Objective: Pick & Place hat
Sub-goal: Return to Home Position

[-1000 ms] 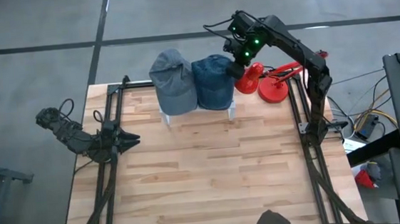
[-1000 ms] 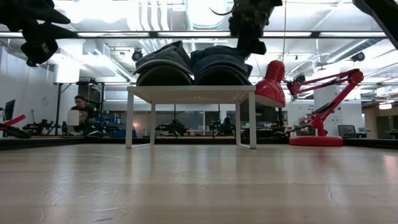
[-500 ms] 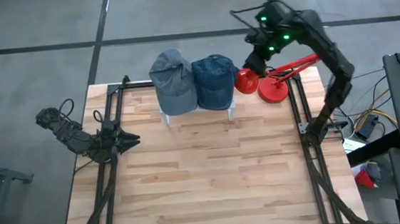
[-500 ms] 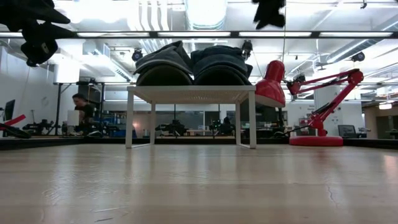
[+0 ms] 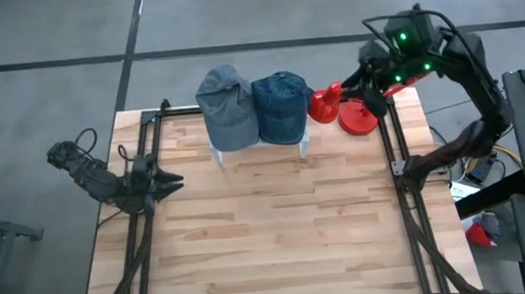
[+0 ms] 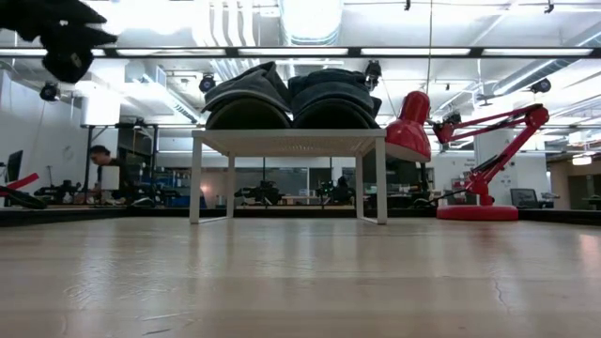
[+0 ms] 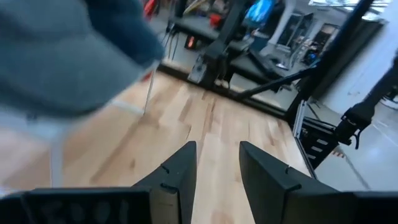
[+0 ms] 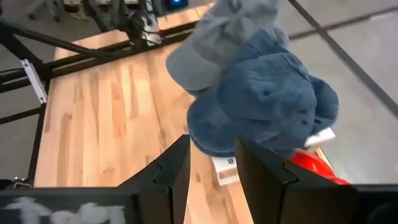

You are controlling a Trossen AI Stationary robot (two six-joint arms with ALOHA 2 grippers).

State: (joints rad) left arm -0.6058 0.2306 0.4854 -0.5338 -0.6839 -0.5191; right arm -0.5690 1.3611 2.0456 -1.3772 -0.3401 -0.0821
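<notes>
Hovering above the red desk lamp, the right gripper is holding nothing, its fingers slightly parted. The blue caps are sitting on the white shelf. The left gripper is resting at the table's left edge, likewise parted and empty.

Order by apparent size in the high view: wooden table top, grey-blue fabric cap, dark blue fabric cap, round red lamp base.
1. wooden table top
2. grey-blue fabric cap and dark blue fabric cap: alike, unranked
3. round red lamp base
</notes>
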